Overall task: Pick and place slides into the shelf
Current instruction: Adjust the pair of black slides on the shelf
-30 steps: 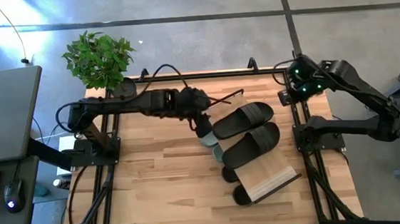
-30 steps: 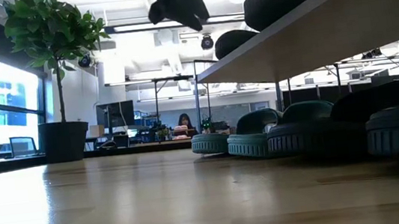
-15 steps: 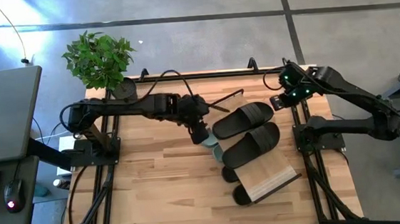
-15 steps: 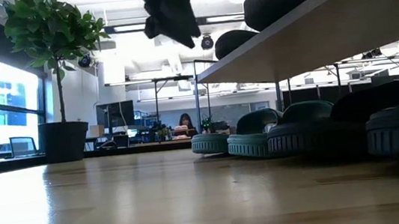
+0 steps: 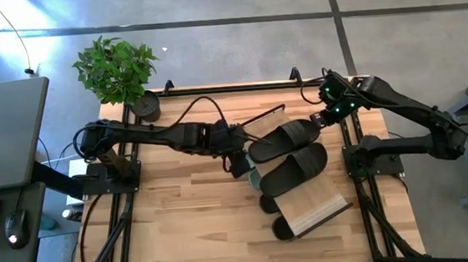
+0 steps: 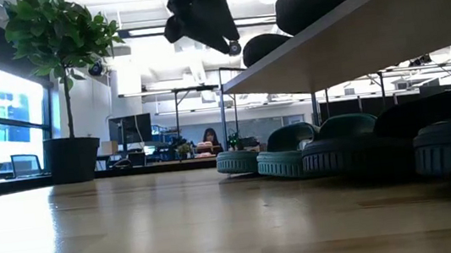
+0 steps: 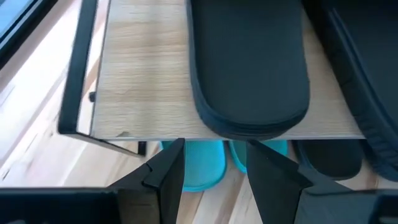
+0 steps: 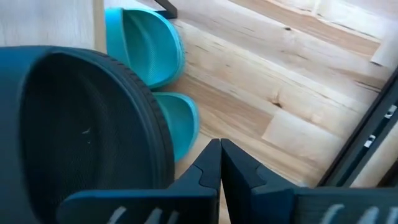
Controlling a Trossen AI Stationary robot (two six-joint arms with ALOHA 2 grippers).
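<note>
Directly ahead of my left gripper (image 7: 208,171), whose fingers stand parted with nothing between them, lies the near edge of the shelf (image 7: 140,74), with the rounded end of one black slide (image 7: 249,68) on its plank. The gripper hangs above the table (image 5: 182,210), just beside the shelf's end. Two sage-green slides (image 7: 202,165) sit on the table beneath the plank, side by side, their ends showing under its edge.

On the plank, seen from above, two black slides (image 5: 290,153) lie parallel and touching, long axes running diagonally across the table, crosswise to the shelf's length. Further down the shelf, two more black slides (image 5: 276,215) sit on the table under the plank's bare end, only their ends showing. Count: four black, two green, one shelf.

My right gripper (image 5: 323,117) is closed on nothing, poised just beside the far end of the upper black pair.

On the table's corner stands one potted plant (image 5: 117,70).
</note>
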